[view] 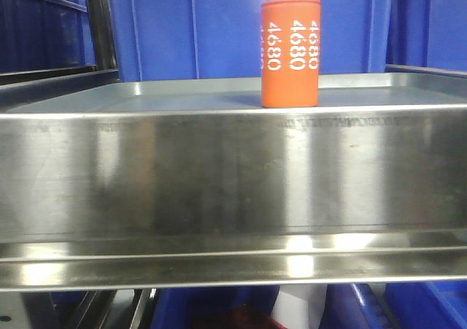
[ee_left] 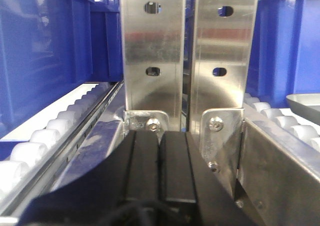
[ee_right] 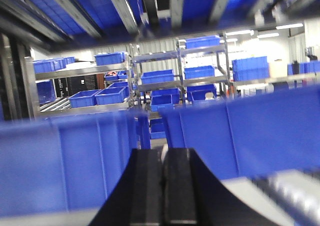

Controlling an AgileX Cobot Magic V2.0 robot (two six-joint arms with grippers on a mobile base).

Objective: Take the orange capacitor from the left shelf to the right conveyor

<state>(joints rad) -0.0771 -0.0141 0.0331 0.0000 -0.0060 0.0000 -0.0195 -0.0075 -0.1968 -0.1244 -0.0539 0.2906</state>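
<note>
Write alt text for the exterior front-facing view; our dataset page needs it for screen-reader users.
An orange capacitor printed with white "4680" stands upright on a shiny stainless-steel shelf, right of centre, behind the shelf's tall reflective front lip. Blue plastic bins fill the background.

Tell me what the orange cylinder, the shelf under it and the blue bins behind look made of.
Orange capacitor: probably a plastic or painted sleeve, smooth and semi-matte, with crisp white printed digits.
Shelf: brushed stainless steel by its look, given streaky mirror-like reflections.
Blue bins: likely moulded plastic, uniform colour, ribbed walls, faint gloss.
</note>
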